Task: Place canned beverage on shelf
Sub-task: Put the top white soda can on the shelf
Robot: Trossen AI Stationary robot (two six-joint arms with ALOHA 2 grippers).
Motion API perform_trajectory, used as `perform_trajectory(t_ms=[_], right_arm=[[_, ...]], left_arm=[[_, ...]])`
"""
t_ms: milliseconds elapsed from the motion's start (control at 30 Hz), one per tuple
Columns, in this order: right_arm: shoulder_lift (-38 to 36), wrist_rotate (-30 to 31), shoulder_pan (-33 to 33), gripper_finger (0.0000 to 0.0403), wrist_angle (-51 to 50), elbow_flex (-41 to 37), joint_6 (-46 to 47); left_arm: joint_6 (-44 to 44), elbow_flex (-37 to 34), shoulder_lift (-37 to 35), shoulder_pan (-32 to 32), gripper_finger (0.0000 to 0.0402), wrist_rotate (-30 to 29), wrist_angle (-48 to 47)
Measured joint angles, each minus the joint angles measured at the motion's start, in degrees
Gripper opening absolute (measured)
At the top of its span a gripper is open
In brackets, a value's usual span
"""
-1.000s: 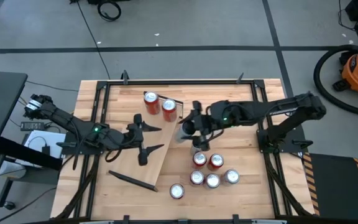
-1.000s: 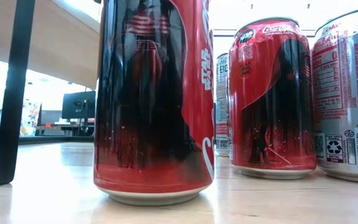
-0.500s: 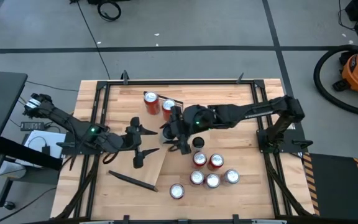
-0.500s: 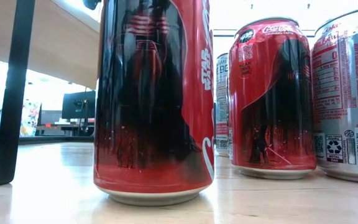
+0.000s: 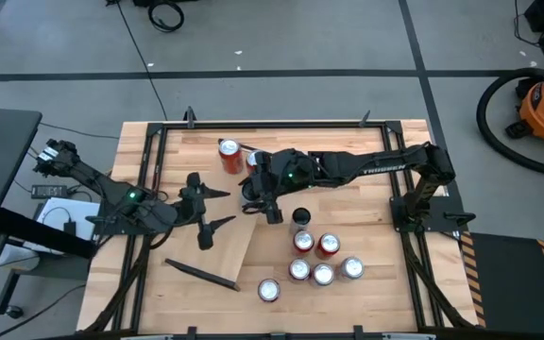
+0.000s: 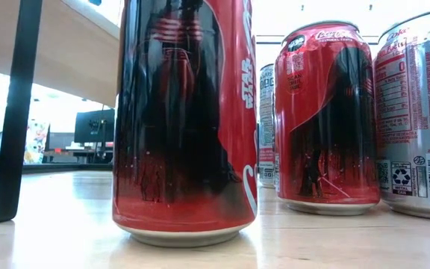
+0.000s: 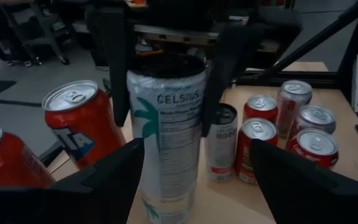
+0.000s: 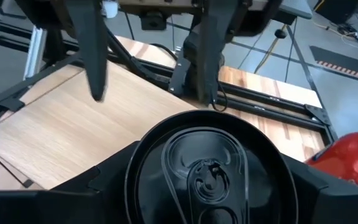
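The right gripper (image 5: 264, 196) grips the upright Celsius can (image 7: 166, 134) above the shelf (image 5: 237, 238); the left gripper (image 5: 201, 208), jaws apart and empty, waits beside it.

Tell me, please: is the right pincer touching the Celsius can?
Touching. In the left wrist view, the right pincer has its dark fingers pressed against both sides of the Celsius can, with no gap visible.
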Motion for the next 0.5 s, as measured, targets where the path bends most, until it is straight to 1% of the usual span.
perform_trajectory(t_ms=[200, 333, 500], right_arm=[[-0.15, -0.34, -0.23, 0.0305, 0.93, 0.07, -0.02], [-0.15, -0.32, -0.30, 0.0312, 1.72, 0.07, -0.50], [-0.15, -0.06, -0.25, 0.0314, 3.15, 0.07, -3.67]], left_arm=[[-0.49, 0.00, 0.02, 0.07, 0.0302, 0.07, 0.24], [-0.61, 0.00, 0.04, 0.09, 0.0302, -0.01, 0.25], [-0.61, 0.00, 0.04, 0.09, 0.0302, -3.67, 0.28]])
